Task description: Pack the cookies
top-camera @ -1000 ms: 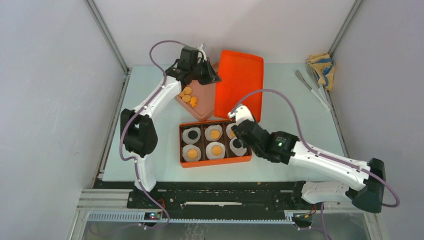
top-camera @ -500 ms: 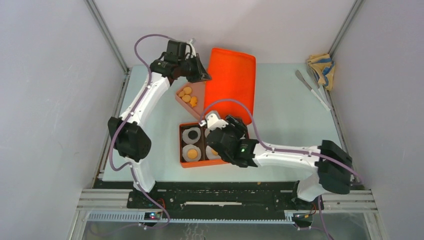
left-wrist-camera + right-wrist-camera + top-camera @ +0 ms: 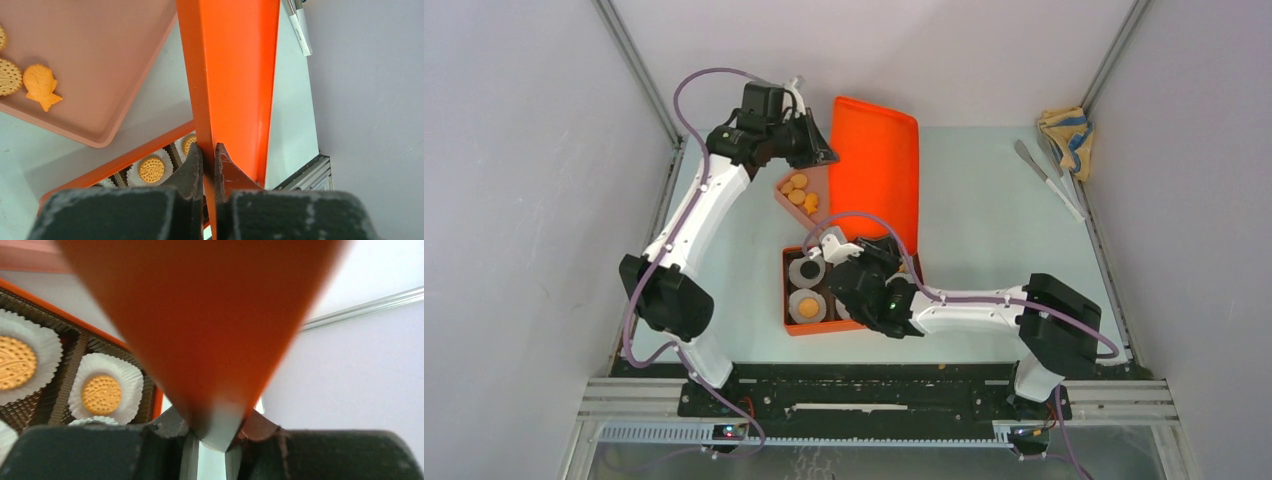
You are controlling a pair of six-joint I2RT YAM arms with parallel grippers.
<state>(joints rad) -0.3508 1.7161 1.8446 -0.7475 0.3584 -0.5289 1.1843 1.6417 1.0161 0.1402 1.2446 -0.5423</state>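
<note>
An orange lid (image 3: 874, 170) is held off the table by both grippers, tilted, with its near end over the orange box (image 3: 786, 322). My left gripper (image 3: 822, 152) is shut on its far left edge, as the left wrist view (image 3: 209, 157) shows. My right gripper (image 3: 892, 258) is shut on its near corner, which also shows in the right wrist view (image 3: 215, 427). The box holds cookies in white paper cups: an orange one (image 3: 808, 307) and a black one (image 3: 808, 270) show, and the rest are hidden under my right arm. Loose orange cookies (image 3: 799, 190) lie on a pink tray (image 3: 782, 196).
Metal tongs (image 3: 1049, 180) and a folded cloth (image 3: 1066, 130) lie at the table's far right. The pink tray stands just behind the box. Walls and metal frame rails close in the table on the left, back and right.
My left arm has carried the lid to the left and tilted it up. My right arm has swung left across the box, covering its right cups. My left grip has held, and my right gripper has just closed on the lid.
</note>
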